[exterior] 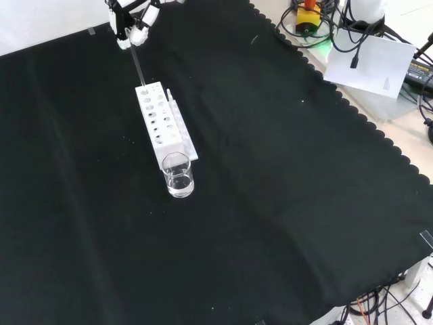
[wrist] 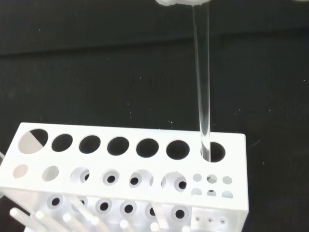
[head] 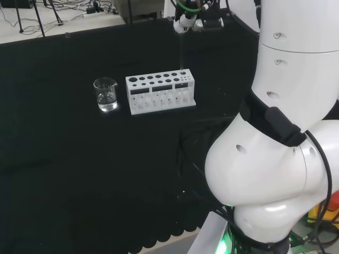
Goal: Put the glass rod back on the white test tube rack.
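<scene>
One hand (exterior: pixel 132 26) sits at the upper left of your front view, coming down from the top edge, fingers curled in and pinching the top of the glass rod (exterior: pixel 137 66). In your head view the same hand (head: pixel 185 21) shows at top centre, just left of the big white arm links that take up the right side of the frame. Rod hangs close to upright below the fingers.

Around it: white test tube rack (head: pixel 160 93) sits mid-frame in the head view on the black cloth (head: pixel 63 174), long side facing the camera. Small glass beaker (head: pixel 106 94) stands just left of the rack there, apart from it; there seems to be a little clear liquid at its bottom, but you can't be sure. In the front view the beaker (exterior: pixel 178 175) is at the rack's near end, touching or nearly so. Cables and a white sheet lie off the cloth at the front view's upper right.

Rod versus rack: in the wrist view the rod (wrist: pixel 202 82) runs straight down from the blurred white hand (wrist: pixel 181 2) and its lower tip sits inside the end large hole of the rack (wrist: pixel 120 159), the one beside the cluster of small holes. How deep it reaches, you can't tell.
</scene>
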Controlling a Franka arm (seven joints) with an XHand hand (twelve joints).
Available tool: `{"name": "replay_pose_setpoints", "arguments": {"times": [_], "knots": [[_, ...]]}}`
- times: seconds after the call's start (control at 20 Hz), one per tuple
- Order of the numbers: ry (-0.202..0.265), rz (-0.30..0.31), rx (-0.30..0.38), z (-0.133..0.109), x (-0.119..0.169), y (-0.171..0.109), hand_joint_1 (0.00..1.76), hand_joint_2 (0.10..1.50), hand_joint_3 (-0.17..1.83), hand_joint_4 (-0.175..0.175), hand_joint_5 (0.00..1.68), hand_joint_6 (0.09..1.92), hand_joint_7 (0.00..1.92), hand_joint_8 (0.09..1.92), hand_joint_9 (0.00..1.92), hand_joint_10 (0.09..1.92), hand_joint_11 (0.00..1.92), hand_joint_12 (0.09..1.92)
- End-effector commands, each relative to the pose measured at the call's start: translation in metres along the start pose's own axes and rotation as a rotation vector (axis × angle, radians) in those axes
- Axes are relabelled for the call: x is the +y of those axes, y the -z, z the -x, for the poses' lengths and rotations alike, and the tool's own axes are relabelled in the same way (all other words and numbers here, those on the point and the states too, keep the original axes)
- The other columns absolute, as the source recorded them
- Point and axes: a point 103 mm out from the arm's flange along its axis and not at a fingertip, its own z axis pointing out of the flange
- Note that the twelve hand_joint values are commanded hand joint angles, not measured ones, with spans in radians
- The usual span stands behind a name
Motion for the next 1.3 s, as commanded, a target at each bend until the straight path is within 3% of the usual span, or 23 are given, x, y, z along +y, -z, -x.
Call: {"name": "replay_pose_setpoints", "arguments": {"times": [0.05, 0.65, 1.3], "knots": [[-0.013, -0.019, 0.004, 0.012, 0.006, -0.019, 1.31, 1.10, -0.17, -0.175, 1.23, 0.31, 1.25, 0.86, 1.60, 0.73, 1.68, 0.46], [-0.037, -0.036, 0.004, 0.020, 0.008, -0.029, 1.31, 1.10, -0.17, -0.175, 1.23, 0.32, 1.25, 0.86, 1.60, 0.73, 1.68, 0.46], [-0.029, -0.061, 0.026, 0.024, 0.006, -0.037, 1.31, 1.10, -0.17, -0.175, 1.22, 0.32, 1.25, 0.87, 1.60, 0.73, 1.68, 0.47]]}}
